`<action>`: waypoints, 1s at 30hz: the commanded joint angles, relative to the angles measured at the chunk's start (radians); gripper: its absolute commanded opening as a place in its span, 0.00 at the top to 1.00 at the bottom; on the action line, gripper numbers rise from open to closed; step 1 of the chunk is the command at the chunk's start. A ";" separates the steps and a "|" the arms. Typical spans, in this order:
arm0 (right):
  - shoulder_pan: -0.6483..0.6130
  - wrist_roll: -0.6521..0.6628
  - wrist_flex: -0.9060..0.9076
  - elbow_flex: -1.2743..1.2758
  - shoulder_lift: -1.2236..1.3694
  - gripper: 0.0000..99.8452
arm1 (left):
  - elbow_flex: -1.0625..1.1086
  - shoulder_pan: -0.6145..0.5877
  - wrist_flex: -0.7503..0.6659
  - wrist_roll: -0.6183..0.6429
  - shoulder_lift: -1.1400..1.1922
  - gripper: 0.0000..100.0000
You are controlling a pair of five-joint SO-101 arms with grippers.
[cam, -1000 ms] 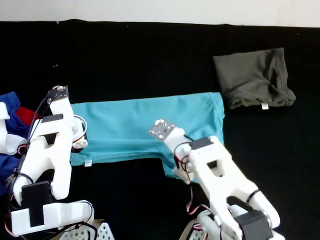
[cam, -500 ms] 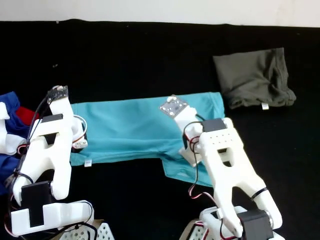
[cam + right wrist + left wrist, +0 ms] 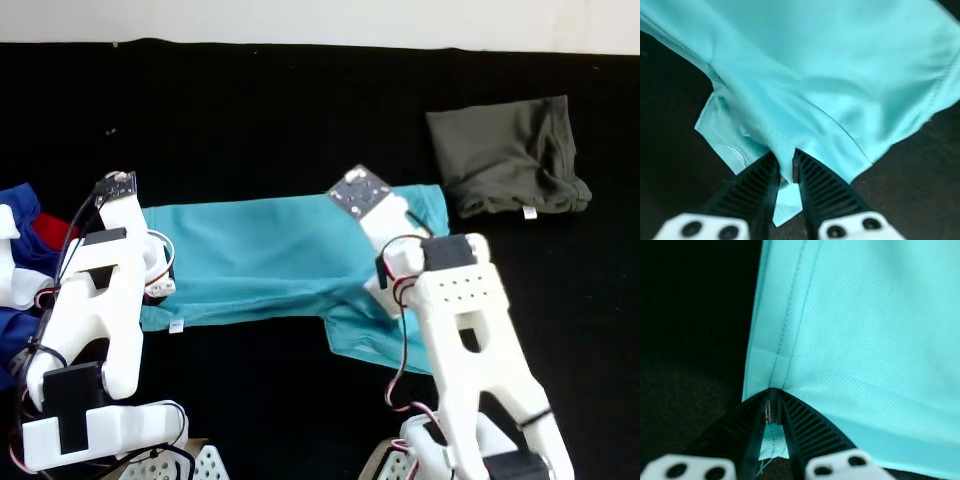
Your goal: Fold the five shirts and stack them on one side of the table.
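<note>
Left gripper is clenched on the hem corner of the teal shirt; right gripper is clamped on a fold of it by the sleeve. That shirt lies spread across the middle of the black table, a folded grey shirt well apart at the far right, blue and red shirts bunched at the left edge

1. We see a black table carrying three items;
2. a teal shirt lies spread near the middle;
3. a folded grey shirt lies far right, apart from it;
4. a blue-and-red garment heap lies at the left edge.
</note>
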 commanded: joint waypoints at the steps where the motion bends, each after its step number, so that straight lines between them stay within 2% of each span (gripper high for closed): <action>1: 0.010 0.012 0.082 -0.082 -0.042 0.99 | 0.001 -0.019 -0.031 0.008 -0.002 0.99; 5: 0.012 0.031 0.114 -0.082 -0.042 0.97 | 0.001 -0.019 -0.031 0.008 -0.002 0.99; 10: 0.013 0.063 0.162 -0.081 -0.051 0.84 | 0.001 -0.019 -0.031 0.008 -0.002 0.99; 13: 0.015 0.063 0.165 -0.081 -0.051 0.84 | 0.001 -0.019 -0.031 0.008 -0.002 0.99; 20: 0.005 0.011 0.311 -0.015 -0.051 0.83 | 0.001 -0.019 -0.031 0.008 -0.002 0.99; 23: 0.010 0.011 0.260 0.107 -0.051 0.82 | 0.001 -0.019 -0.031 0.008 -0.002 0.99; 30: 0.013 0.006 -0.012 0.317 -0.042 0.80 | 0.001 -0.019 -0.031 0.008 -0.002 0.99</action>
